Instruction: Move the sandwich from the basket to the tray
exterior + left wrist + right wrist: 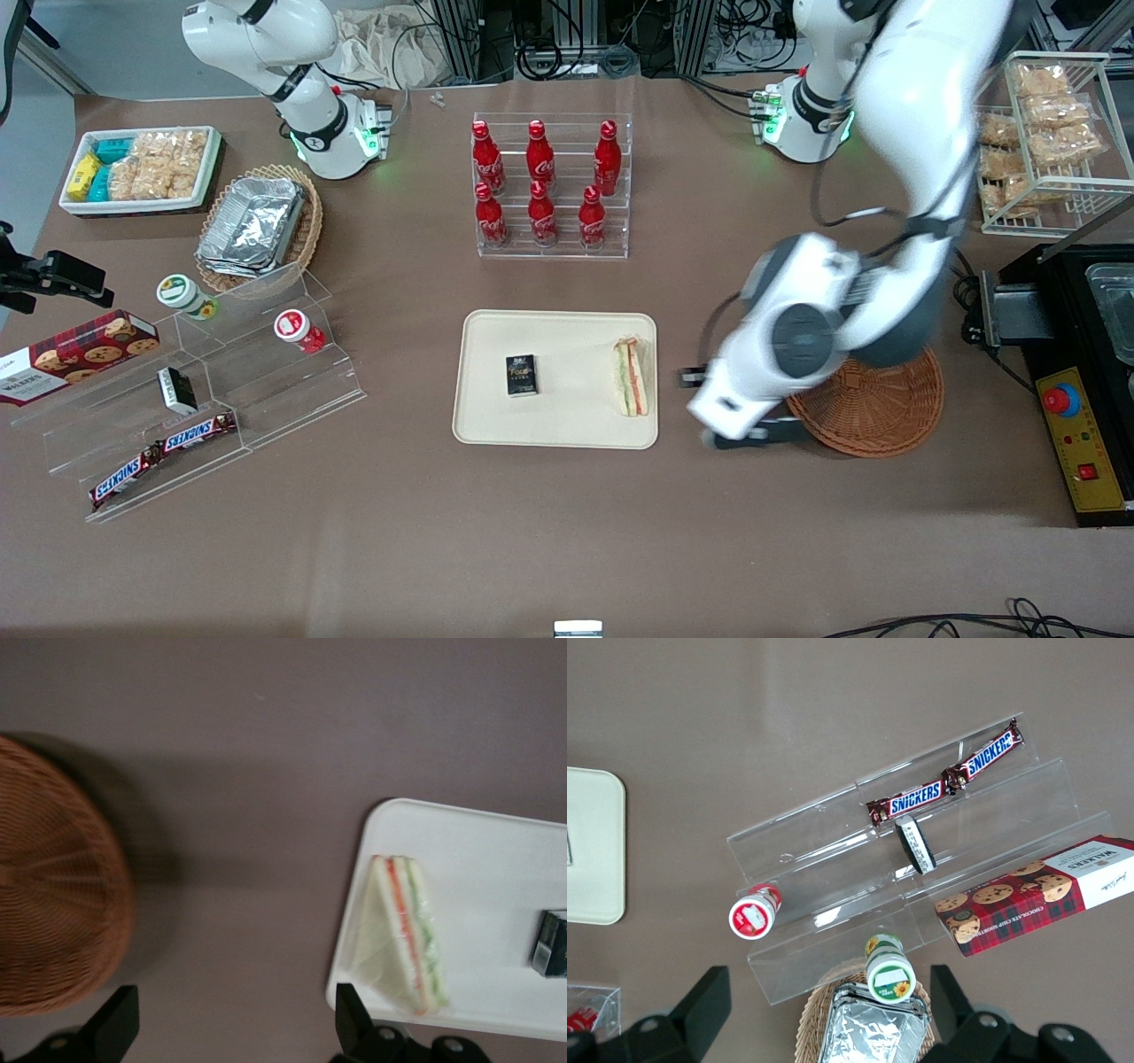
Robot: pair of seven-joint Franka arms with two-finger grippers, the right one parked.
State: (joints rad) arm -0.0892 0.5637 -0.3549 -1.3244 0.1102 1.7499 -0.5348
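From the front, the wrapped triangular sandwich (632, 378) lies on the smooth cream tray (496, 425), at its edge nearest the woven reddish basket (886, 416). The gripper (709, 406) hangs over bare table between tray and basket. In the wrist view, its fingers (113, 1026) are spread apart, holding nothing.

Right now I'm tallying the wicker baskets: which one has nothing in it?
The reddish-brown basket beside the tray, next to the open gripper. The tan basket holds foil trays.
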